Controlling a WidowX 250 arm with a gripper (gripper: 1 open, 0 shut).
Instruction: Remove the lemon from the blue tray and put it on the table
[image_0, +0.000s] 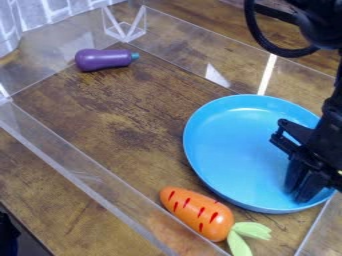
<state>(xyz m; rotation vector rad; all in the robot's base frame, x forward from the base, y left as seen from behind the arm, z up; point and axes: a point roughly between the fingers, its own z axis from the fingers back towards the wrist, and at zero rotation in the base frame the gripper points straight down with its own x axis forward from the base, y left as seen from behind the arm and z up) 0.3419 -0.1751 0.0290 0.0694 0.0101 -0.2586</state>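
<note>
Blue tray (241, 155); orange carrot (198, 213), red-striped; purple eggplant (106, 60)

The gripper (297, 160) is cut off by the right edge and hides the tray's (241, 150) right side.

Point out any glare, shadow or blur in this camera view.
Camera view: a bright streak of glare on the clear acrylic wall near the top right; the black end effector reads as a dark, low-detail mass; the whole image slightly soft.

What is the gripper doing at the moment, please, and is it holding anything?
Gripper: low over the right side of the blue plate; whether it is open, closed or holding something can't be told.
</note>
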